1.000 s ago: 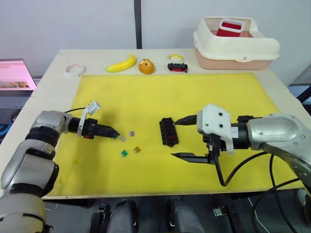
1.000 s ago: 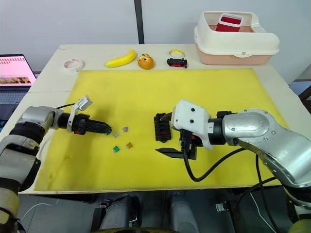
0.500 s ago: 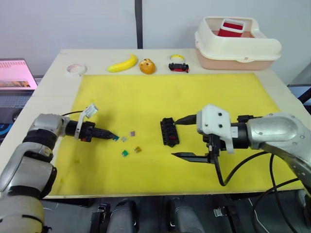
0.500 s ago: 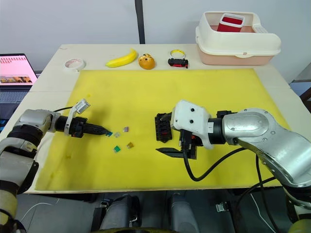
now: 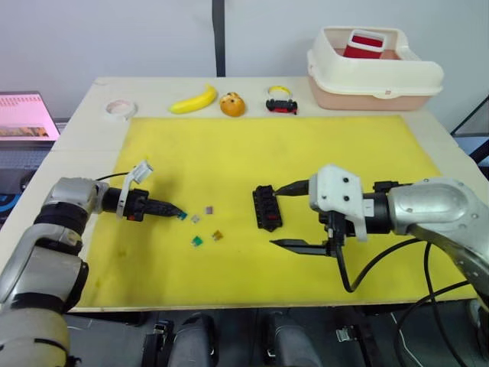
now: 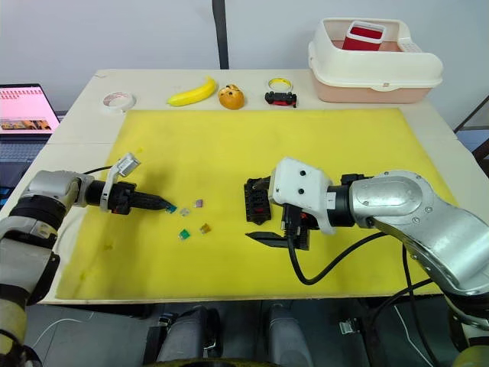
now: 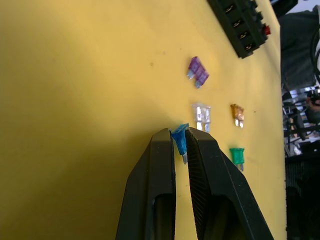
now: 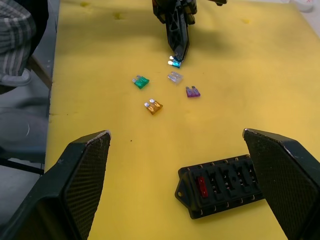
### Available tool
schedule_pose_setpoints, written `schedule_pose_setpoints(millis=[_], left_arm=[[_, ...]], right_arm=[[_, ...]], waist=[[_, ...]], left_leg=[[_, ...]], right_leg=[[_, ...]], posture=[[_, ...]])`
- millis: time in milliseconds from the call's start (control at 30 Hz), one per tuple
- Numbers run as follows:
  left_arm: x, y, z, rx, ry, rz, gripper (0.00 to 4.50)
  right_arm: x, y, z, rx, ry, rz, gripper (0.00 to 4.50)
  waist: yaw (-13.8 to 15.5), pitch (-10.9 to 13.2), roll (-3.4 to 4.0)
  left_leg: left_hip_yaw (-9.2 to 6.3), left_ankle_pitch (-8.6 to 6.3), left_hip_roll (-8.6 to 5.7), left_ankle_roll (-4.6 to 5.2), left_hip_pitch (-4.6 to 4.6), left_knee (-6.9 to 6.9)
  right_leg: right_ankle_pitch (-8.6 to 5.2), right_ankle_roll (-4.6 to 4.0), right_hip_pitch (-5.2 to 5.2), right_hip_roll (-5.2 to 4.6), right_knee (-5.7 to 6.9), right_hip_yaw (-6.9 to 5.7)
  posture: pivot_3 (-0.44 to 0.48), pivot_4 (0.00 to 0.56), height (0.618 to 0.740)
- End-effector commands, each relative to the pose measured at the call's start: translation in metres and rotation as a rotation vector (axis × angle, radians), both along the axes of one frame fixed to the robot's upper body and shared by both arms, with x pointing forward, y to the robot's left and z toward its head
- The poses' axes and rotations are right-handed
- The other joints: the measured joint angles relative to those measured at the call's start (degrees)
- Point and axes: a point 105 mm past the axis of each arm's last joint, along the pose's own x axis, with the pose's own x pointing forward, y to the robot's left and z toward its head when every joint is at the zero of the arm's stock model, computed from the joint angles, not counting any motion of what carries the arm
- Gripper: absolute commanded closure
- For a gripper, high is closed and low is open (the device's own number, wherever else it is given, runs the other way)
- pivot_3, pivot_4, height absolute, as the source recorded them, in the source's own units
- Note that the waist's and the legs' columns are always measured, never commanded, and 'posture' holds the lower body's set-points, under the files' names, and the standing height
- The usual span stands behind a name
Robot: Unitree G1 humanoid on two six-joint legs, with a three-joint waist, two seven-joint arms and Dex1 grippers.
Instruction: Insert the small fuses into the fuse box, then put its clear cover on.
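**Blue fuse pinched, and the grip looks thin**

My left gripper (image 7: 179,145) has its two fingers nearly closed on a teal-blue fuse (image 7: 180,140), and only by the very tips, so the chip sits tilted with its prongs poking out. In the head view that is left of centre on the yellow mat (image 5: 321,145). Just beyond the tips lie the loose ones: clear-grey fuse (image 7: 201,115), purple fuse (image 7: 198,71), amber fuse (image 7: 237,114) and green fuse (image 7: 237,155). The fuse box (image 5: 266,208) sits mid-frame with one red fuse (image 8: 201,186) already seated, other slots empty. My right gripper (image 5: 293,216) is spread wide and holding nothing, its fingers well above the mat, one over an end of the box and the other over bare mat.

The risk: with so little held, the fuse could twist or pop free as I carry it across. If it arrives crooked, the prongs may miss the slot. With the box unheld, pressing down could shove it along the mat. I cannot spot the clear cover.
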Motion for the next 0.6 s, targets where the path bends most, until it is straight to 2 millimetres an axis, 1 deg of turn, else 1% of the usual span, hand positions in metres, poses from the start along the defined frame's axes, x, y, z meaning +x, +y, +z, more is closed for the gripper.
schedule_pose_setpoints(millis=[33, 133, 233, 367, 567, 600], left_arm=[[0.004, 0.002, 0.018, -0.042, -0.052, 0.015, 4.01], [0.005, -0.002, 0.024, -0.06, -0.069, 0.003, 4.01], [0.004, -0.004, 0.025, -0.061, -0.071, -0.008, 4.01], [0.003, 0.0, 0.017, -0.02, -0.064, -0.005, 4.01], [0.001, 0.01, 0.009, 0.014, -0.032, 0.024, 4.01], [0.0, 0.01, 0.007, 0.018, -0.024, 0.023, 3.78]], right_arm=[[-0.002, 0.002, 0.004, 0.006, -0.028, 0.018, 0.0], [-0.002, 0.002, 0.003, 0.006, -0.028, 0.017, 0.0], [-0.002, 0.002, 0.003, 0.007, -0.027, 0.018, 0.0], [-0.001, 0.002, 0.004, 0.008, -0.029, 0.018, 0.0], [-0.003, 0.003, 0.003, 0.011, -0.026, 0.016, 0.0], [-0.003, 0.003, 0.002, 0.012, -0.025, 0.016, 0.0]], waist=[[0.01, 0.0, 0.0], [0.01, 0.0, 0.0], [0.08, 0.0, 0.0], [0.05, 0.0, 0.0], [0.05, 0.0, 0.0], [0.05, 0.0, 0.0]], left_leg=[[0.0, 0.0, 0.0, 0.0, 0.0, 0.0], [0.0, 0.0, 0.0, 0.0, -0.01, 0.01], [0.0, 0.0, 0.0, 0.0, -0.01, 0.02], [0.01, 0.0, -0.01, 0.0, -0.02, 0.02], [0.03, 0.0, -0.01, 0.0, -0.02, 0.02], [0.03, 0.0, 0.0, 0.0, -0.02, 0.02]], right_leg=[[0.0, 0.0, 0.0, 0.0, 0.0, 0.0], [0.0, 0.01, 0.0, 0.0, 0.0, -0.01], [0.01, 0.02, 0.0, 0.0, 0.0, -0.01], [0.01, 0.02, 0.0, 0.0, 0.0, -0.01], [0.01, 0.03, 0.0, 0.01, 0.0, -0.01], [0.01, 0.03, 0.0, 0.01, 0.0, -0.01]], posture=[[0.0, 0.15, 0.739], [0.0, 0.15, 0.739], [0.0, 0.15, 0.739], [0.0, 0.15, 0.739], [0.0, 0.15, 0.739], [0.0, 0.15, 0.739]])
